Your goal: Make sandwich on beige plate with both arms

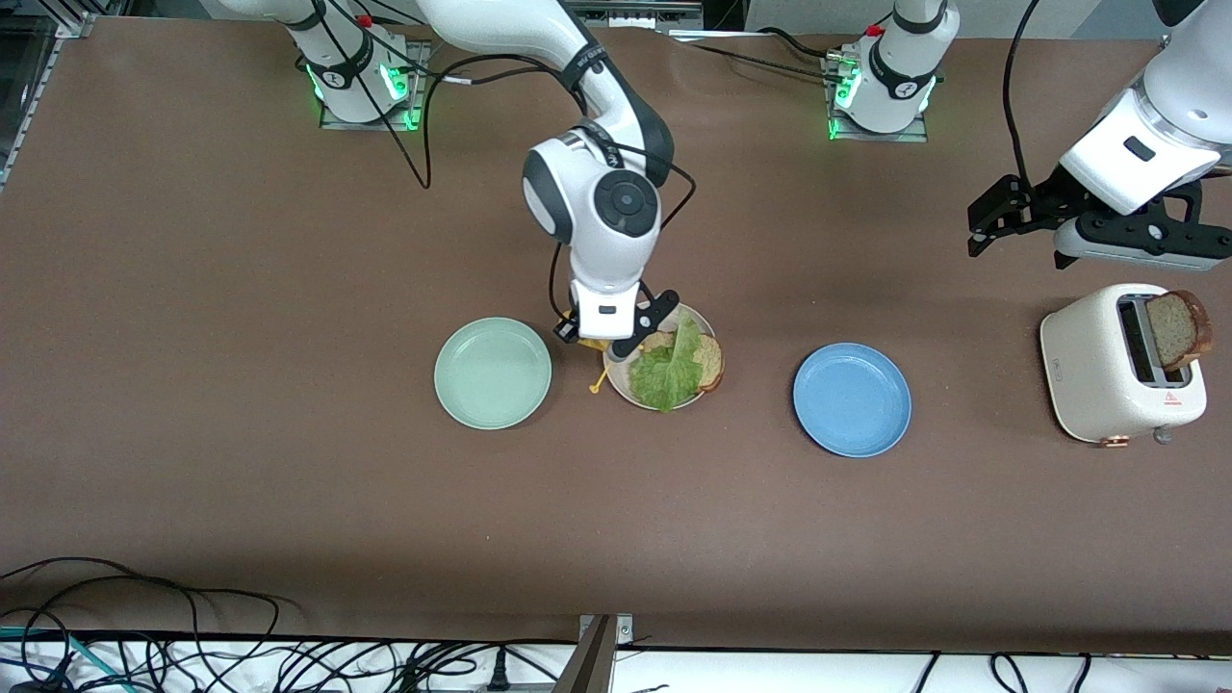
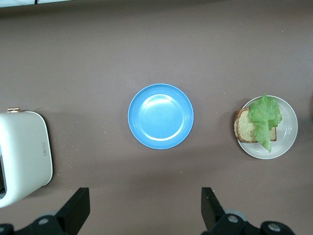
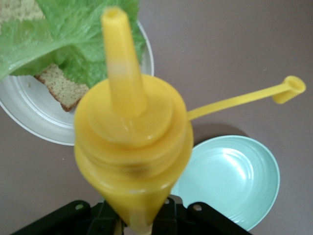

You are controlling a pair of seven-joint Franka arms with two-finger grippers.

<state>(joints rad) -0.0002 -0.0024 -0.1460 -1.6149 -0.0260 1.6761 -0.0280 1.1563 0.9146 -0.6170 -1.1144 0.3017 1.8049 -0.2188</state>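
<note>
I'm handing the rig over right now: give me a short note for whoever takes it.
Right gripper: shut on the yellow squeeze bottle, cap off its nozzle, over the beige plate.
Left gripper: open, empty, above the table near the toaster; this arm waits.
Done: one bread slice on the beige plate with the lettuce leaf on top.
Left: sauce, then the second slice, which stands in the toaster.

Toaster (image 2: 22, 152) cut off; yellow bottle (image 3: 132, 147) base hidden.
</note>
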